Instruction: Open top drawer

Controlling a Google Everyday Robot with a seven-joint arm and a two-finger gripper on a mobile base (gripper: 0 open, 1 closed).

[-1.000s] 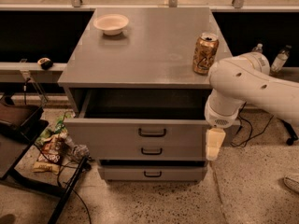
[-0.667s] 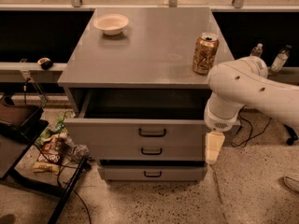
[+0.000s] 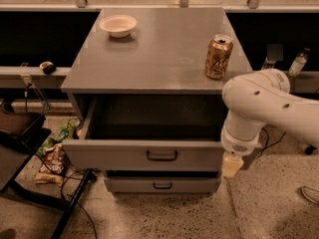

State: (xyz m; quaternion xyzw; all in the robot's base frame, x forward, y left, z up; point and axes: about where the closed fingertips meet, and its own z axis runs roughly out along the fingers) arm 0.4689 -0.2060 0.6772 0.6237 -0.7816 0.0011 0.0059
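The top drawer (image 3: 124,156) of the grey cabinet stands pulled far out, showing a deep dark interior (image 3: 154,116). Its black bar handle (image 3: 162,155) sits centred on the front. My gripper (image 3: 232,165) hangs from the white arm (image 3: 259,103) at the right end of the drawer front, to the right of the handle and off it. A lower drawer (image 3: 162,185) with a like black handle shows beneath, pushed in. The middle drawer's front is hidden under the open top drawer.
On the cabinet top (image 3: 159,54) stand a gold drink can (image 3: 218,57) at the right front and a white bowl (image 3: 118,25) at the back left. A black stand (image 3: 20,133) and snack bags (image 3: 50,163) lie on the floor at the left. Cables run at the right.
The top drawer has slid further out toward the camera and now covers the middle drawer's front. My gripper has moved a little down and forward beside the drawer's right end.
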